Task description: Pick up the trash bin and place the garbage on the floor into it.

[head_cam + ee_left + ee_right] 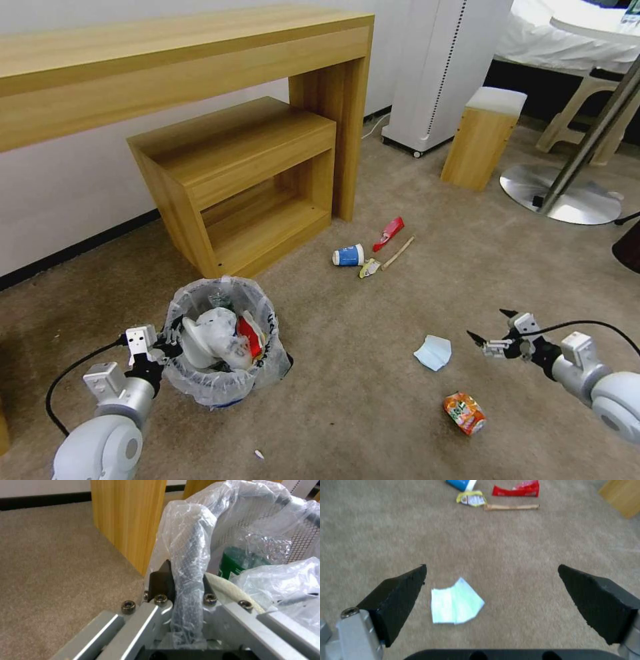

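My left hand (186, 580) pinches the trash bin (220, 383) rim to carry it; my right hand (491, 590) hangs spread wide above the mask (456, 604).

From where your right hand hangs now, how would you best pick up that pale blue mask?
Probably from straight above: the mask lies flat on the carpet, so the open right hand should straddle its narrower width and pinch the raised folded edge.

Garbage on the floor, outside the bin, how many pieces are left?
6: blue-white cup, red wrapper, wooden stick and a small yellow packet clustered near the wooden shelf; pale blue mask and orange can nearer the open right gripper.
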Controlling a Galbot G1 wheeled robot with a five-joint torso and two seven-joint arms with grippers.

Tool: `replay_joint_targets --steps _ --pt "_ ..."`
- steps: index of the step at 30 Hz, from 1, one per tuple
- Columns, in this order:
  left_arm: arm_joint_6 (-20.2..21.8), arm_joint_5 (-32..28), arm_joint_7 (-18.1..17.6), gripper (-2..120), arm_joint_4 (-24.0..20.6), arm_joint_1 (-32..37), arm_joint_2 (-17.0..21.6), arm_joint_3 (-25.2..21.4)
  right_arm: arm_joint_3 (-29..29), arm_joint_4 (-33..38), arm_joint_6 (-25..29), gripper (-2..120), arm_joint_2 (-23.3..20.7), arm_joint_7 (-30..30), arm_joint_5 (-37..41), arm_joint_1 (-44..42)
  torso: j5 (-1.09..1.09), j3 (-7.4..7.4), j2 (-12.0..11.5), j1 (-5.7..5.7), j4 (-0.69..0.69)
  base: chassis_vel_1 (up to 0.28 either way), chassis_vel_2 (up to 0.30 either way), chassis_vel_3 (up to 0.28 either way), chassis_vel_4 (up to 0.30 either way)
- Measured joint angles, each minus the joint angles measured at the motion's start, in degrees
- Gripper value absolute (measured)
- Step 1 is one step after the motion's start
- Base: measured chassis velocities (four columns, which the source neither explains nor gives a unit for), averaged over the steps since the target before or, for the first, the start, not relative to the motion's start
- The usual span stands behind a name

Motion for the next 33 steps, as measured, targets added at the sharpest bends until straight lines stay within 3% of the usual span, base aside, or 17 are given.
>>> replay_joint_targets --steps 18,33 --pt "-0.2 -0.2 -0.6 2 1.6 -1.1 0.3 0.3 -1.5 -4.9 -3.5 100 0.2 3.6 -4.8 -9.3 0.0 0.0 0.0 0.0 -0.01 0.0 0.0 0.0 0.0" --pt "-0.5 0.2 -0.9 2 1.9 -1.0 -0.9 0.6 -10.1 -12.4 0.7 100 6.4 0.5 -8.8 -2.6 -0.01 0.0 0.0 0.0 -0.01 0.0 0.0 0.0 0.0"
